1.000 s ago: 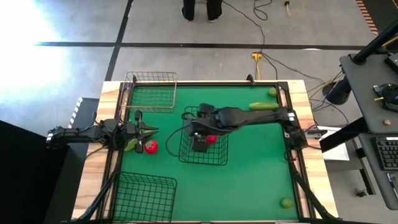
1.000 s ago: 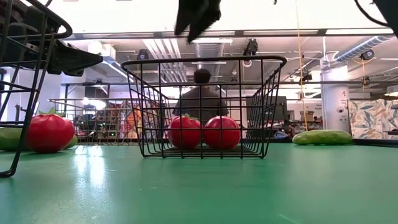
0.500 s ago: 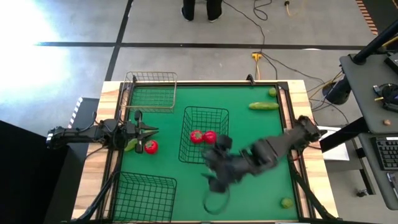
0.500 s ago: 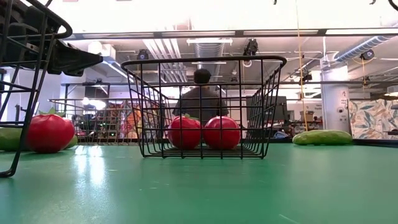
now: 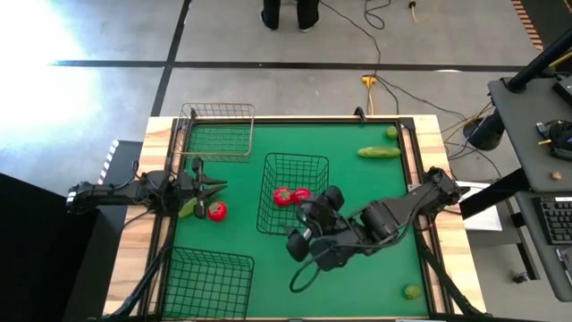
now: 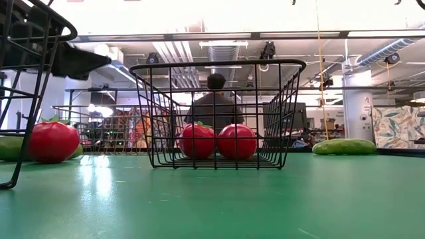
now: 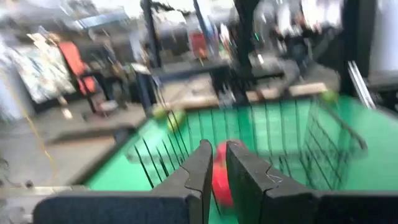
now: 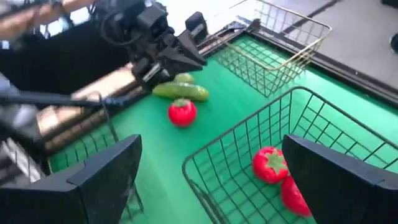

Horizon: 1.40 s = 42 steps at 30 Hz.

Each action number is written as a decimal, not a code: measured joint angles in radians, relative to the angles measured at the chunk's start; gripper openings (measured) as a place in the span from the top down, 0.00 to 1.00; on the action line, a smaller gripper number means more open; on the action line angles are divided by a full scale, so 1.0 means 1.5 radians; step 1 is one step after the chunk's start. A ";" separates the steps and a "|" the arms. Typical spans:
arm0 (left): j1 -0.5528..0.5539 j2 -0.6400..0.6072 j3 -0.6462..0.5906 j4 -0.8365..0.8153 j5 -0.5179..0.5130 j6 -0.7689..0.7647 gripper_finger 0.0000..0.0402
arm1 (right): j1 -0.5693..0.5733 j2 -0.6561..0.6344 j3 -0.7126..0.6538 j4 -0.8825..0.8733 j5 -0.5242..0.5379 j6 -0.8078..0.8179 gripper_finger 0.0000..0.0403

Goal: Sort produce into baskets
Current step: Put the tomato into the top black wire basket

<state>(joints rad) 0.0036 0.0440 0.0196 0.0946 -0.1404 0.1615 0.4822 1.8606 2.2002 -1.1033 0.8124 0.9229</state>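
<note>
Tomatoes: two now sit in the middle black basket (image 5: 293, 204), so that drop looks done. A second ago the right gripper (image 5: 308, 246) hung over that basket; now it has pulled back toward the near side, fingers spread wide and empty. One tomato (image 5: 216, 211) waits just beside the left gripper (image 5: 213, 188), which is pinched shut, seemingly on nothing, next to a cucumber (image 8: 181, 91).

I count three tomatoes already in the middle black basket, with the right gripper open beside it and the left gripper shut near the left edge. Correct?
Not quite: the middle black basket holds two tomatoes, as the high view shows. The third tomato lies on the mat by the shut left gripper. The right gripper is open beside the basket, as you say.
</note>
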 joint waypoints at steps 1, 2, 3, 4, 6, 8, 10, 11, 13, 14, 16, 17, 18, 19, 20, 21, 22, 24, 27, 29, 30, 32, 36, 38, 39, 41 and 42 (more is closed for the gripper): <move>0.000 0.001 0.000 0.032 -0.008 -0.013 0.92 | -0.007 0.000 0.000 0.005 0.000 0.007 0.05; 0.001 0.002 0.000 0.071 -0.020 -0.044 0.92 | -0.014 0.000 0.000 0.014 0.000 0.017 0.05; 0.001 0.005 0.000 0.121 -0.031 -0.101 0.92 | -0.022 0.000 0.000 0.022 0.000 0.020 0.05; 0.001 0.007 0.000 0.172 -0.041 -0.180 0.92 | -0.029 0.000 0.000 0.031 0.000 0.020 0.05; 0.001 0.006 0.000 0.259 -0.060 -0.351 0.92 | -0.044 0.001 0.000 0.048 0.001 0.009 0.05; 0.001 0.005 0.001 0.300 -0.074 -0.499 0.92 | -0.060 0.000 0.000 0.068 0.002 -0.013 0.05; 0.001 0.003 0.000 0.304 -0.095 -0.565 0.92 | -0.076 0.000 0.000 0.084 -0.001 -0.033 0.05; 0.001 0.004 0.000 0.302 -0.110 -0.570 0.92 | -0.083 0.000 0.000 0.095 -0.003 -0.038 0.05; 0.001 0.007 0.001 0.267 -0.129 -0.528 0.92 | -0.094 0.000 0.000 0.109 -0.006 -0.050 0.05; 0.001 0.011 0.001 0.237 -0.147 -0.502 0.92 | -0.098 0.000 0.000 0.114 -0.007 -0.050 0.05; 0.001 0.022 0.000 0.178 -0.200 -0.486 0.92 | -0.101 0.000 0.001 0.116 -0.022 -0.048 0.05; 0.001 0.026 0.000 0.152 -0.217 -0.492 0.92 | -0.101 0.000 0.001 0.116 -0.033 -0.047 0.05; 0.001 0.029 0.000 0.134 -0.219 -0.511 0.92 | -0.100 0.001 0.001 0.115 -0.040 -0.048 0.05; 0.001 0.035 0.000 0.126 -0.216 -0.530 0.92 | -0.099 0.002 0.001 0.115 -0.041 -0.055 0.05; 0.001 0.040 0.000 0.122 -0.213 -0.547 0.92 | -0.099 0.003 0.001 0.114 -0.041 -0.068 0.05; 0.001 0.045 0.000 0.117 -0.211 -0.554 0.92 | -0.099 0.003 0.001 0.114 -0.042 -0.083 0.05; 0.001 0.052 0.000 0.116 -0.216 -0.555 0.92 | -0.099 0.004 0.000 0.114 -0.042 -0.102 0.05; 0.002 0.069 0.000 0.118 -0.251 -0.553 0.92 | -0.104 0.002 0.000 0.116 -0.042 -0.142 0.05; 0.002 0.098 0.000 0.175 -0.250 -0.583 0.92 | -0.108 0.000 0.017 0.114 -0.042 -0.206 0.05; 0.002 0.120 0.015 0.208 -0.194 -0.577 0.92 | -0.108 -0.002 0.037 0.114 -0.045 -0.249 0.05; 0.002 0.132 0.027 0.211 -0.165 -0.571 0.91 | -0.107 -0.003 0.049 0.115 -0.051 -0.273 0.05; 0.001 0.157 0.059 0.199 -0.132 -0.565 0.88 | -0.106 -0.005 0.073 0.114 -0.066 -0.314 0.05; 0.001 0.212 0.136 0.124 -0.122 -0.551 0.75 | -0.106 -0.005 0.104 0.111 -0.090 -0.383 0.05; 0.001 0.238 0.195 0.002 -0.121 -0.571 0.68 | -0.106 -0.013 0.103 0.108 -0.094 -0.396 0.05; 0.001 0.250 0.230 -0.082 -0.121 -0.594 0.65 | -0.106 -0.017 0.103 0.098 -0.096 -0.395 0.05; 0.001 0.279 0.302 -0.263 -0.106 -0.631 0.59 | -0.106 -0.026 0.103 0.071 -0.104 -0.384 0.05; 0.000 0.297 0.336 -0.346 -0.093 -0.644 0.57 | -0.106 -0.029 0.103 0.056 -0.108 -0.378 0.05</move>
<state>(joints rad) 0.0038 0.4902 0.5242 -0.4242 -0.2795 -0.8048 0.3225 1.8179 2.3547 -1.0195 0.6498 0.3558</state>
